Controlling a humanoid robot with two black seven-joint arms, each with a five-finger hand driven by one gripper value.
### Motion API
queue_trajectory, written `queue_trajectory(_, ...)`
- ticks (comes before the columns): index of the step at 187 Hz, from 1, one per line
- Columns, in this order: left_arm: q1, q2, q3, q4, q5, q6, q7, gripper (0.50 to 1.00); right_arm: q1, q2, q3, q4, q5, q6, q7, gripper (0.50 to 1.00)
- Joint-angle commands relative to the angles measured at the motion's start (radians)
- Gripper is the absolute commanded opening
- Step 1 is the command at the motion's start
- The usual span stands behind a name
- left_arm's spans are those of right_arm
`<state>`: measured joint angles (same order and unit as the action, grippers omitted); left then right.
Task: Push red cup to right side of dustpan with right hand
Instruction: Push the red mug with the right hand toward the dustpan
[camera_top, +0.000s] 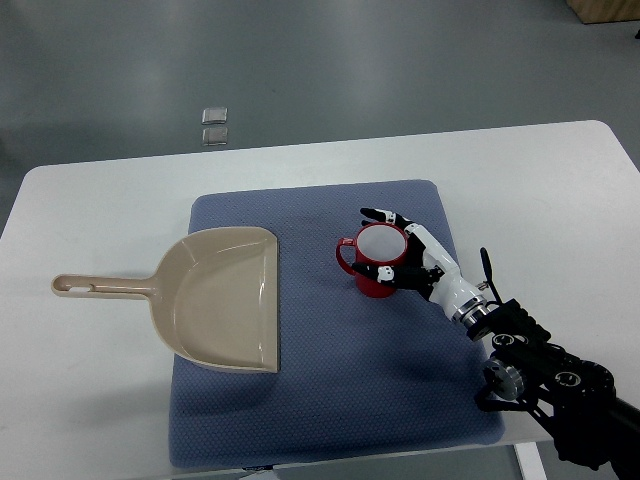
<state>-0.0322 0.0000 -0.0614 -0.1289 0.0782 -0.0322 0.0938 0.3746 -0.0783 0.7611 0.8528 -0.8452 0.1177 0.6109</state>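
Carefully now, my right robot hand (400, 252), fingers cupping the round red plastic cup (379, 262), should nudge steadily from three o'clock of the beige plastic dustpan (222, 298).

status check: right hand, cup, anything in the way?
Right hand curled around red cup, upright on blue mat. Cup sits right of dustpan, clear gap between. Left hand out of view. Nothing in the way.
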Motion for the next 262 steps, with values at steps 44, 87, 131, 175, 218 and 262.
queue_trajectory(44, 0.0, 0.0, 0.0, 0.0, 0.0, 0.0, 0.0, 1.0, -0.014, 0.034, -0.003, 0.002, -0.003, 0.0, 0.0, 0.928)
queue_trajectory(87, 0.0, 0.0, 0.0, 0.0, 0.0, 0.0, 0.0, 1.0, -0.01, 0.049, -0.005, 0.002, 0.0, -0.001, 0.0, 0.928)
queue_trajectory(131, 0.0, 0.0, 0.0, 0.0, 0.0, 0.0, 0.0, 1.0, -0.005, 0.048, -0.005, 0.002, 0.002, 0.0, 0.0, 0.928)
queue_trajectory(175, 0.0, 0.0, 0.0, 0.0, 0.0, 0.0, 0.0, 1.0, -0.006, 0.069, -0.003, 0.002, 0.02, 0.002, 0.0, 0.928)
queue_trajectory(218, 0.0, 0.0, 0.0, 0.0, 0.0, 0.0, 0.0, 1.0, -0.005, 0.078, -0.005, 0.002, 0.038, -0.001, 0.0, 0.928)
queue_trajectory(262, 0.0, 0.0, 0.0, 0.0, 0.0, 0.0, 0.0, 1.0, -0.002, 0.078, -0.008, 0.002, 0.037, -0.001, 0.0, 0.928)
